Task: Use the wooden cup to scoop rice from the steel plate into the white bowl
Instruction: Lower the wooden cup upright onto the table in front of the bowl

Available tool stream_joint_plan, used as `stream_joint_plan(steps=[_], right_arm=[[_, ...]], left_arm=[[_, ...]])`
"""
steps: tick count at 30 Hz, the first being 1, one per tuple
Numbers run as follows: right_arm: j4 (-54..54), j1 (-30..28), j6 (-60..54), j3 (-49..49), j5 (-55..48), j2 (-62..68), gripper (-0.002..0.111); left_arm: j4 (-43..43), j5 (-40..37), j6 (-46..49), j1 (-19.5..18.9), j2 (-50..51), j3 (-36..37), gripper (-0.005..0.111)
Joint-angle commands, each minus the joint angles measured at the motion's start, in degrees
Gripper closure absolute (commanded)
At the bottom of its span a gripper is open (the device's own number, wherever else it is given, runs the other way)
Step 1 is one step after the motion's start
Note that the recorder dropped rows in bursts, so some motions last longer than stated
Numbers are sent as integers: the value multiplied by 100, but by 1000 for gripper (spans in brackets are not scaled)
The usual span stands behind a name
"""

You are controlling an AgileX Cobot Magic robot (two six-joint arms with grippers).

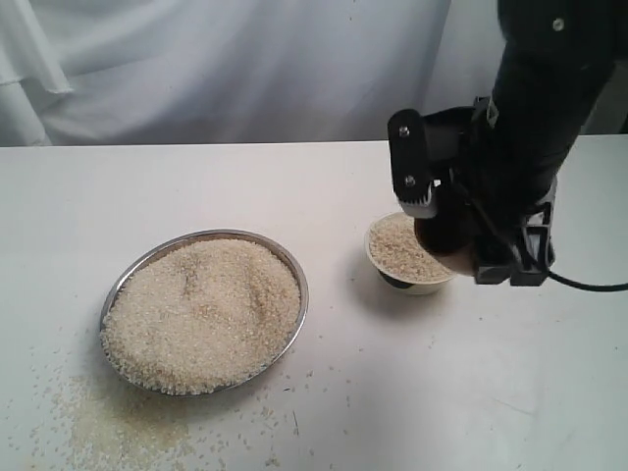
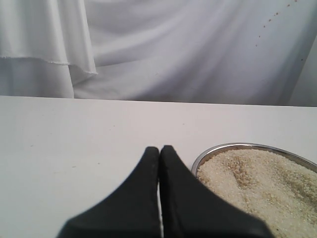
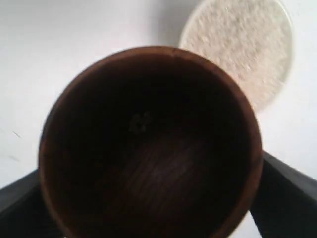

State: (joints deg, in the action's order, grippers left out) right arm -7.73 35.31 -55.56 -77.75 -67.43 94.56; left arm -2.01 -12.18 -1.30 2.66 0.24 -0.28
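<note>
Left tool (image 2: 159,154) closed, right tool (image 3: 153,196) spread wide.

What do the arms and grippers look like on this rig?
Right arm: matte black, round casing. Right gripper: black and boxy, with a flat plate carrying silver screws, a pale toothed strip, and a thin black cable trailing off. Left gripper: two plain matte black fingers tapering to rounded tips. No lettering visible.
</note>
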Motion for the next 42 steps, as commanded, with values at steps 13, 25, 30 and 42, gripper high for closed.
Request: stream_joint_plan(steps=[13, 25, 30, 42], right_arm=[[3189, -1212, -295, 1540, 1335, -87, 108], [4083, -1212, -295, 1725, 1346, -87, 108], [5263, -1196, -295, 1725, 1807, -87, 108], [5911, -1093, -1538, 2965, 2944, 144, 108]], left_arm=[[-2, 33, 6, 21, -24, 28, 107], [-2, 33, 6, 21, -24, 28, 107], [-2, 33, 6, 21, -24, 28, 107], [-2, 33, 6, 21, -24, 28, 107]])
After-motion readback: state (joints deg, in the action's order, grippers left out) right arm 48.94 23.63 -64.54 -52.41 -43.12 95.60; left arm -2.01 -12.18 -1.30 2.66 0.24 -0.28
